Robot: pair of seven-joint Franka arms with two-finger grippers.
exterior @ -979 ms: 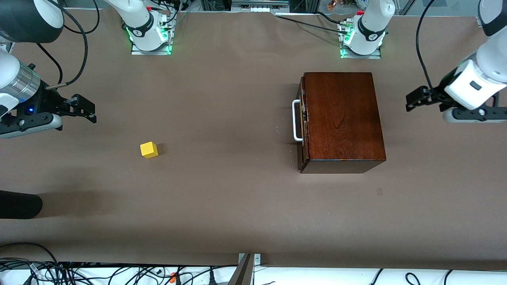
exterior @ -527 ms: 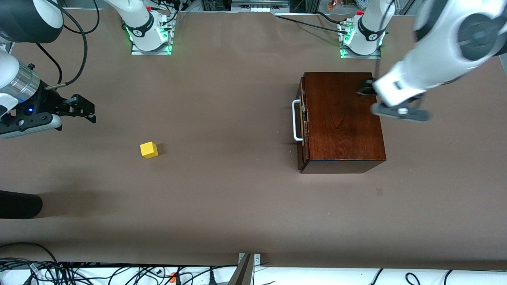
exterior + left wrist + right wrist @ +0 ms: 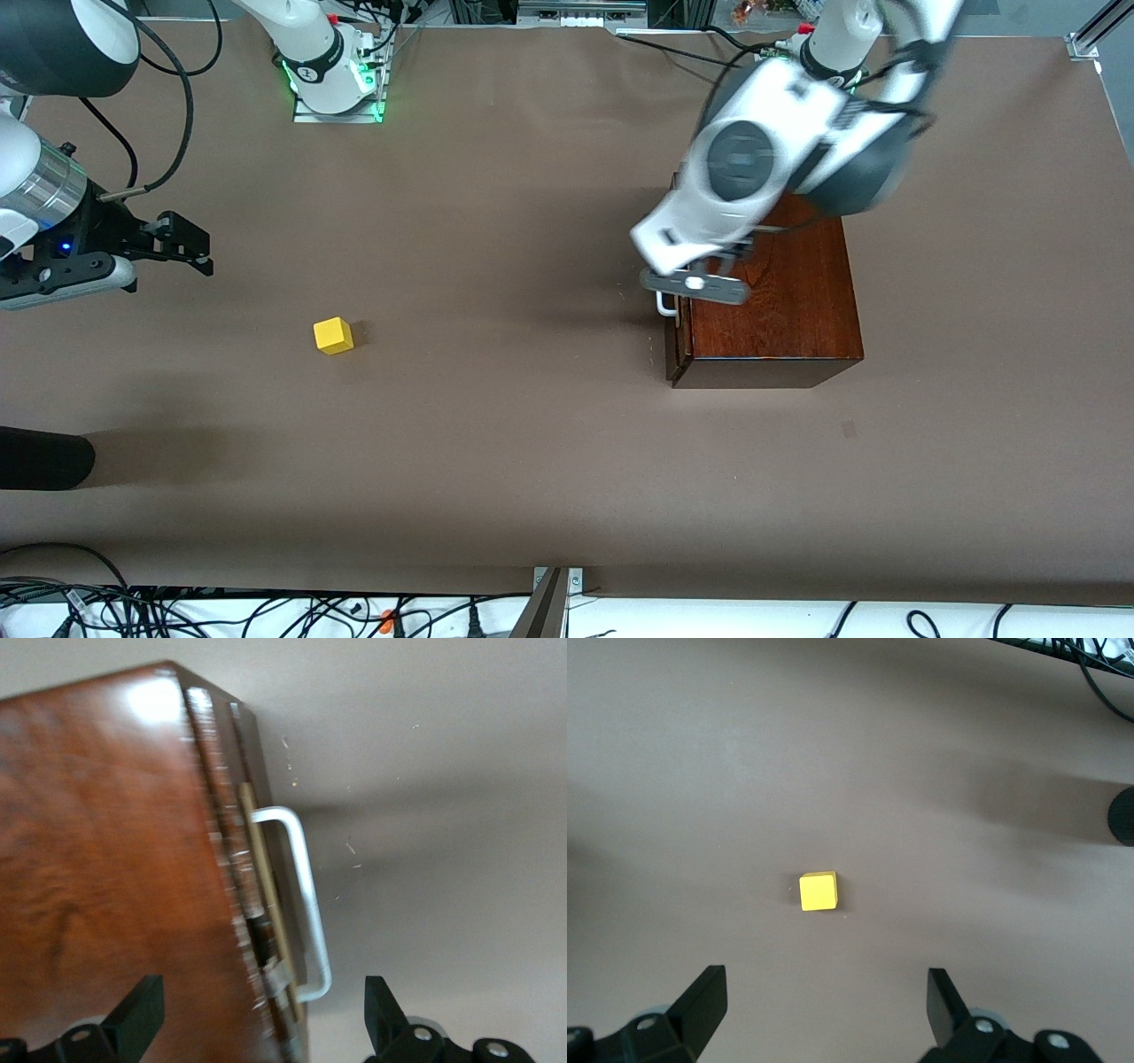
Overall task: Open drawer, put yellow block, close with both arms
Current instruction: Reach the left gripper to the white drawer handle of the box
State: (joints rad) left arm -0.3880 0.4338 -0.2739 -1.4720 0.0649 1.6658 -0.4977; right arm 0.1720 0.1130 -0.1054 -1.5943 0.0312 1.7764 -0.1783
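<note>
The mahogany box (image 3: 788,310) stands toward the left arm's end of the table, its drawer shut. The drawer's white handle (image 3: 663,306) faces the right arm's end. My left gripper (image 3: 695,266) hangs over the drawer front, open and empty. In the left wrist view its fingers straddle the box edge and the handle (image 3: 301,895) from above, touching neither. The yellow block (image 3: 333,336) lies on the table toward the right arm's end. My right gripper (image 3: 190,244) waits open and empty in the air. In the right wrist view the block (image 3: 819,891) lies ahead of its fingertips (image 3: 709,988).
A black rounded object (image 3: 44,458) juts in at the table's edge at the right arm's end. The two arm bases with green lights (image 3: 335,84) (image 3: 806,89) stand along the edge farthest from the front camera. Cables lie along the nearest edge.
My left arm has swung in from the left arm's end of the table, across the box top, to above the drawer handle. The right arm, block and box have not moved.
</note>
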